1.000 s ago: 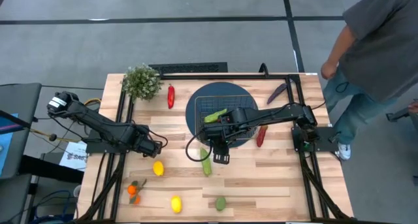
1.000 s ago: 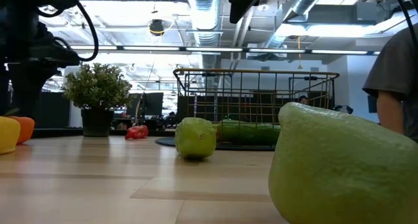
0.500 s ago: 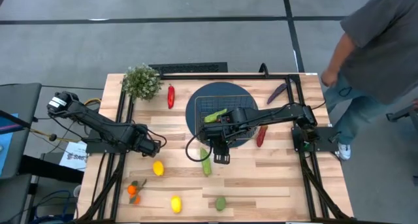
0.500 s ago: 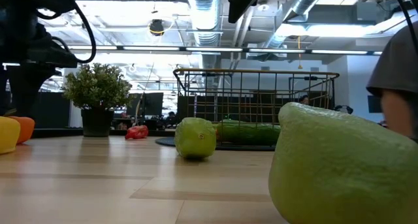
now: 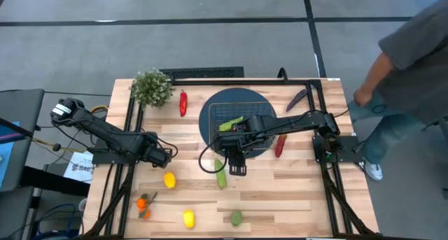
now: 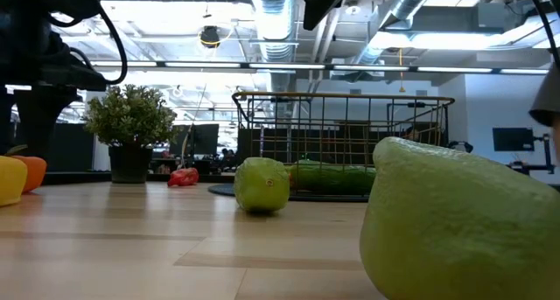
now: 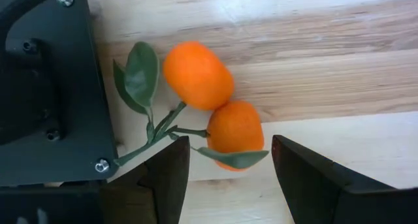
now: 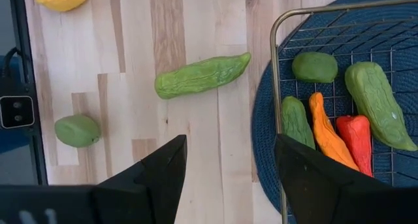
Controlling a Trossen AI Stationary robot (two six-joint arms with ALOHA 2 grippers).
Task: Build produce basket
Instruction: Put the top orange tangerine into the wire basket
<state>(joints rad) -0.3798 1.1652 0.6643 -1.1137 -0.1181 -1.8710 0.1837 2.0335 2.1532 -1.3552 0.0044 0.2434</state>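
Wood planks in pale strips make up the surface, framed by dark rails, with grey floor around it and a person standing at the upper right of the high view. Across the low view we see a room with ceiling ducts and strip lights. A leafy plant sits at the upper left of the surface. At centre, the basket rests on a round blue mat and already holds a cucumber, a lime, a carrot and a red pepper.

Loose produce lies around: a cucumber just beside the mat, two lemons, a lime, oranges, red peppers and an eggplant.

Our right pincer hovers over the loose cucumber, fingers spread wide, empty. Our left pincer hangs at centre left, fingers parted above the oranges, gripping nothing.
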